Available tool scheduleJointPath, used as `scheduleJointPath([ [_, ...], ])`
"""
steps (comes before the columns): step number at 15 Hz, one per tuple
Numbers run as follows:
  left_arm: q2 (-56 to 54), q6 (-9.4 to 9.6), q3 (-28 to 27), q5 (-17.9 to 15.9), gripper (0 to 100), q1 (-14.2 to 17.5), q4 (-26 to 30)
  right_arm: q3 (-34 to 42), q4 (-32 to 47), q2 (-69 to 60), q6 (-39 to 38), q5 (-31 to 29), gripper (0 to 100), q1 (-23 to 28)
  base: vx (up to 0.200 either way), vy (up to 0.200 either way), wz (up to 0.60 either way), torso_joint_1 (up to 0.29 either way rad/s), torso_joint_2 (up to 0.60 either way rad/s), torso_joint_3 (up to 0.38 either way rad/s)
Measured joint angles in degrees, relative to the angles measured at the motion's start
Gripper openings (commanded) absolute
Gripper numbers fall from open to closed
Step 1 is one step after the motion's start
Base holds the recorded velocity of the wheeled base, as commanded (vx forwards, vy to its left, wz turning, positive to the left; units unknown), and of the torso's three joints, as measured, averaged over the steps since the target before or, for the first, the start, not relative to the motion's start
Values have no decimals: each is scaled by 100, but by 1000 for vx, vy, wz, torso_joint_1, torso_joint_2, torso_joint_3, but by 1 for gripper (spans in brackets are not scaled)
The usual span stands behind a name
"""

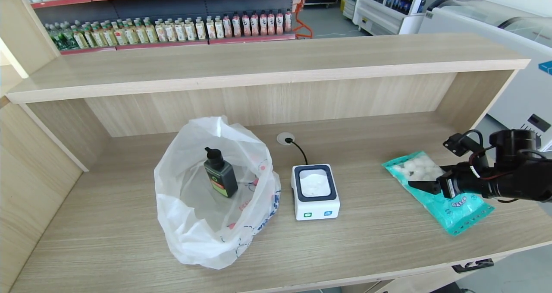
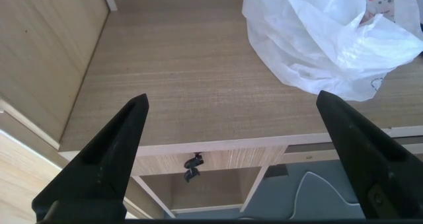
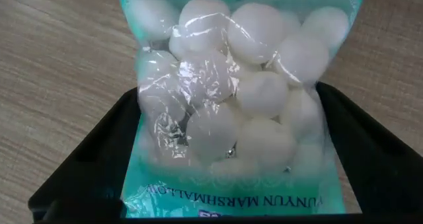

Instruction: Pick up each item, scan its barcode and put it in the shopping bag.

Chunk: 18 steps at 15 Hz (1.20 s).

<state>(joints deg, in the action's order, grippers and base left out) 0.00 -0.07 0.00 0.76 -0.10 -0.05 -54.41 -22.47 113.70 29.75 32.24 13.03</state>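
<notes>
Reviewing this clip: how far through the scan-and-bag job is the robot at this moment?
Done: a dark bottle already sits inside the shopping bag. In hand: the right hand is open around the marshmallow pack, which lies flat on the counter. Left: lift it, pass it over the scanner, bag it. The left hand hangs open near the counter's edge.

Bright, even light; soft shadows on the table (image 1: 366, 241). Glare whitens the scanner (image 1: 315, 185) glass. Lines bow toward 2 o'clock.
</notes>
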Motion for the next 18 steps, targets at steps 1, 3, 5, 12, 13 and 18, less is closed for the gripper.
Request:
scheduleJointPath([
  [1, 0, 0, 0, 0, 100, 0, 0, 22, 46, 13, 107, -33, 100, -11, 0, 0, 0, 0, 0, 0],
  [3, 0, 0, 0, 2, 100, 0, 0, 69, 180, 27, 373, -44, 100, -13, 0, 0, 0, 0, 0, 0],
  [5, 0, 0, 0, 0, 100, 0, 0, 113, 378, 27, 602, -59, 100, 24, 0, 0, 0, 0, 0, 0],
  [12, 0, 0, 0, 0, 100, 0, 0, 122, 873, -4, 1435, -413, 0, 133, 0, 0, 0, 0, 0, 0],
  [13, 0, 0, 0, 2, 100, 0, 0, 88, 881, 0, 1432, -422, 0, 124, 0, 0, 0, 0, 0, 0],
  [18, 0, 0, 0, 0, 100, 0, 0, -105, 931, 38, 1415, -447, 0, 111, 0, 0, 0, 0, 0, 0],
])
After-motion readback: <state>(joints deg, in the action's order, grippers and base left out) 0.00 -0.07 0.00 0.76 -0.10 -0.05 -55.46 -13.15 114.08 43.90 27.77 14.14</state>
